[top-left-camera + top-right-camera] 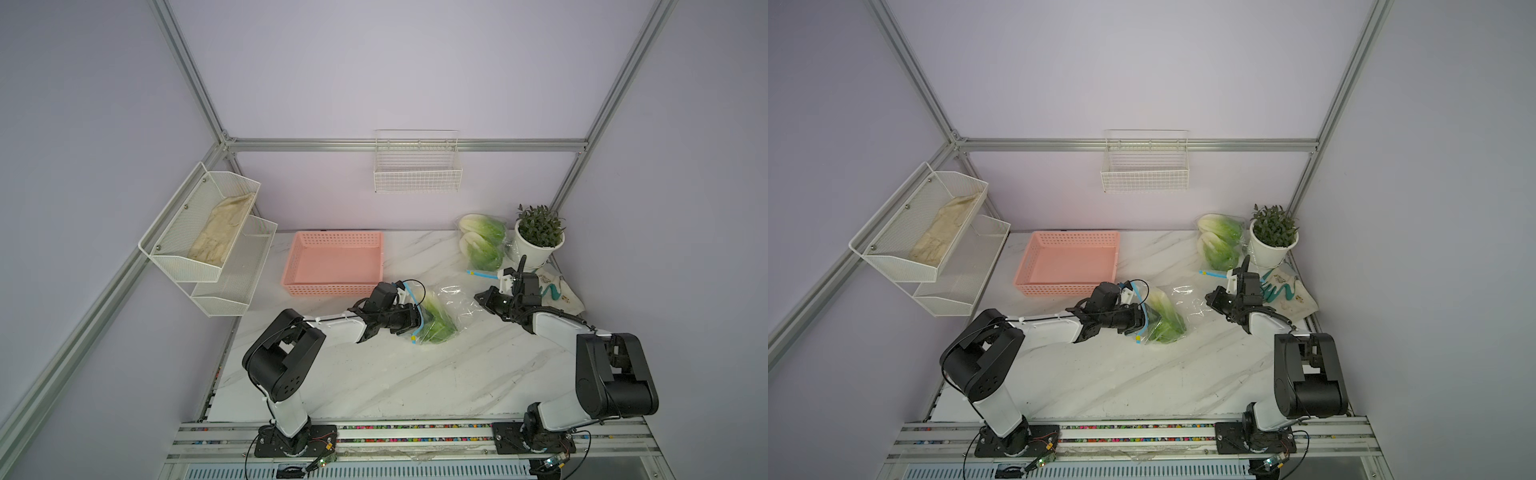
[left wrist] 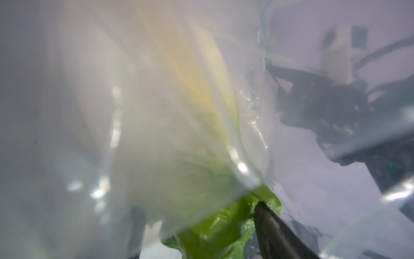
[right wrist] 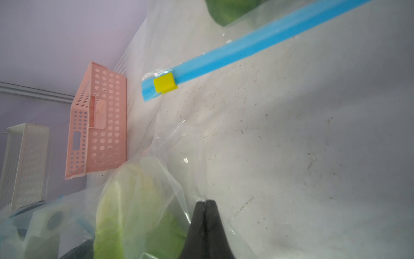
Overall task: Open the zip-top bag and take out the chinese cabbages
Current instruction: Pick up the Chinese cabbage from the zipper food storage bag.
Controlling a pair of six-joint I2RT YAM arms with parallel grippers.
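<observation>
Clear plastic of the zip-top bag (image 1: 461,299) wraps the left gripper (image 1: 413,322), its jaws spread wide inside the bag's mouth, astride the leafy end of one of the chinese cabbages (image 1: 436,322). The right gripper (image 1: 483,297) has its jaws pinched shut on the bag's opposite edge. Two more cabbages lie beyond the right jaws on the marble surface (image 1: 374,374), beside a potted plant (image 1: 539,237).

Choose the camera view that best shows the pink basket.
Either top view is best. In both top views the basket appears whole from above, rim and floor. The right wrist view shows it only from the side. The left wrist view does not show it.
</observation>
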